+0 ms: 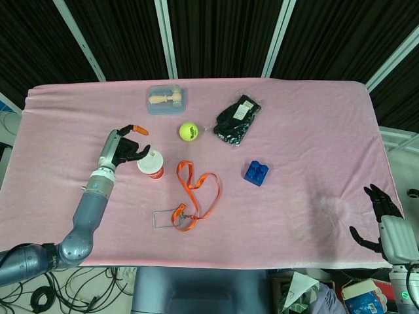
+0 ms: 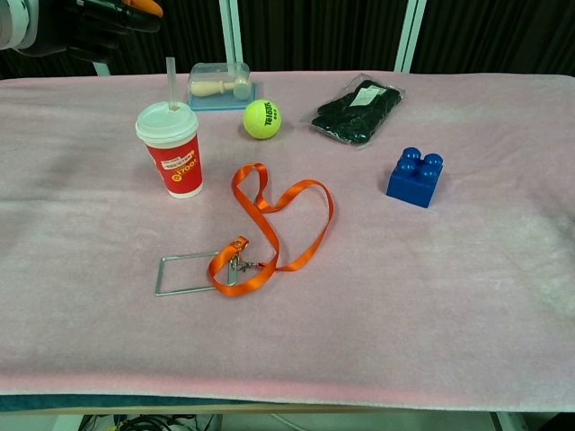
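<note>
- Head view: the left hand hovers just left of the red paper cup with a white lid, fingers apart and grasping nothing. The right hand, loose and empty, sits well apart at the table's near right edge, so the left is nearer the cup.
- Chest view: a clear straw stands upright in the cup's lid, its long axis vertical; the left hand seems lifted clear above it. A clear tray behind holds a wooden piece.

Left hand raised, fingers spread, holding nothing; right hand low at edge, fingers apart.
</note>
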